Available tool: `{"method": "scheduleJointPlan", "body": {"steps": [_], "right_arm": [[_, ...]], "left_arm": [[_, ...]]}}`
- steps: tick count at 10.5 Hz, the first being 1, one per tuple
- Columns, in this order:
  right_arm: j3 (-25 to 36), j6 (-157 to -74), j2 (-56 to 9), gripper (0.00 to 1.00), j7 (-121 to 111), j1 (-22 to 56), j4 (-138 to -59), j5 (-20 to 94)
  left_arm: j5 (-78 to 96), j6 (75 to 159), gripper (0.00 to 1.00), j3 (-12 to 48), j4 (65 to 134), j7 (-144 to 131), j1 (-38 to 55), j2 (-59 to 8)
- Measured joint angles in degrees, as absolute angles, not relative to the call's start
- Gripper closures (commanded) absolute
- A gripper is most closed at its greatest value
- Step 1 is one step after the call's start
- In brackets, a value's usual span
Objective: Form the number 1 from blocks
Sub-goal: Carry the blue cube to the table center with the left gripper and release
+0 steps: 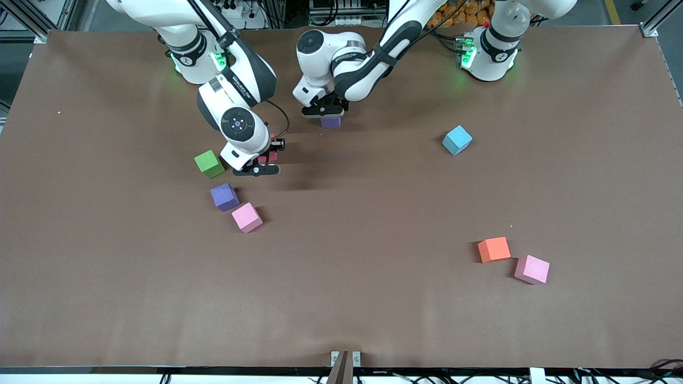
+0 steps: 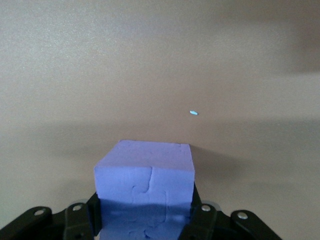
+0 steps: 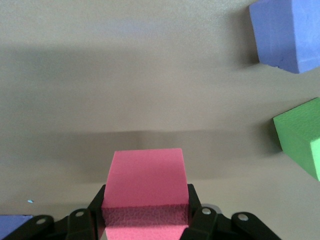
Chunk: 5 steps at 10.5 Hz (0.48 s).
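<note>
My left gripper (image 1: 331, 117) (image 2: 145, 212) is shut on a purple block (image 1: 331, 122) (image 2: 143, 180), low at the table near the robots' bases. Beside the green cube (image 1: 209, 163) (image 3: 300, 137), my right gripper (image 1: 265, 161) (image 3: 146, 212) is shut on the red block (image 1: 272, 154) (image 3: 146, 177) and holds it low over the table. A second purple block (image 1: 224, 196) (image 3: 287, 32) and a pink block (image 1: 246, 217) lie together, nearer the front camera than the green cube. The orange block (image 1: 493, 249) and another pink block (image 1: 532, 269) lie side by side toward the left arm's end.
A light blue cube (image 1: 457, 140) sits alone toward the left arm's end, farther from the front camera than the orange block. The brown table (image 1: 341, 298) stretches wide across the middle and along its edge nearest the front camera.
</note>
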<state>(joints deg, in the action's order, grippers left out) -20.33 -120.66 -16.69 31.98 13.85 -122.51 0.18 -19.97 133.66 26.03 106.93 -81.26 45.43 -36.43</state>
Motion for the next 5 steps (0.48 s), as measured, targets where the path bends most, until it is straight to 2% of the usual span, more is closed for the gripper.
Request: {"method": "scheduleJointPlan", "body": {"steps": [5], "right_arm": [[-20.4,-120.7,-17.5,1.00,33.1,14.2,-121.8,0.3]], "left_arm": [[-20.0,131.6,0.00,26.0,106.3,-81.2,45.9,-36.4]]}}
